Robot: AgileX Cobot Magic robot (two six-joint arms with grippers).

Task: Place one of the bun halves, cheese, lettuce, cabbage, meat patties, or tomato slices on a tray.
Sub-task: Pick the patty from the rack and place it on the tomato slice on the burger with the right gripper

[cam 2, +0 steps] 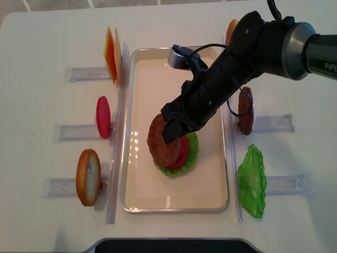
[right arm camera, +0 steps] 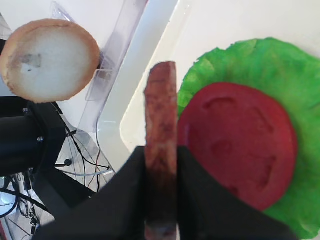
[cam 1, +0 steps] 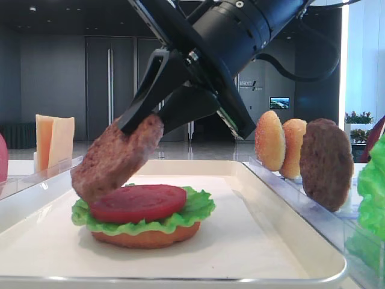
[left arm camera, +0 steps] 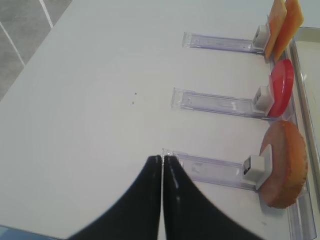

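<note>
Exterior high view: my right claw [cam 1: 139, 123] is pinching a meat patty [cam 1: 117, 158] by its upper edge, and the patty hangs tilted just below my fingertips. Beneath it and a little to the side sit a tomato slice [cam 1: 139, 203], a ruffled lettuce leaf [cam 1: 144, 218] and an orange bun half [cam 1: 146, 236], stacked on the tray [cam 1: 252, 238]. I judge the patty's placement to be the step in hand. Next I need to level the disc, centre it over the tomato and part my fingers only once it rests there. The patty is thick, brown and grainy.

Right wrist view: the patty [right arm camera: 161, 150] shows edge-on between my two dark fingers [right arm camera: 125, 195], which press both its flat faces. The tomato slice [right arm camera: 237, 145] and lettuce [right arm camera: 295, 80] lie just beside it, so it is off-centre from the stack.

Left wrist view: my left claw [left arm camera: 162, 161] is pressed together, holding nothing, near a clear holder [left arm camera: 210, 170] carrying a spare bun half [left arm camera: 283, 165].

Overhead realsense view: the patty [cam 2: 163, 141] hangs under my right claw, overlapping the stack's left edge, inside the tray [cam 2: 210, 197].
</note>
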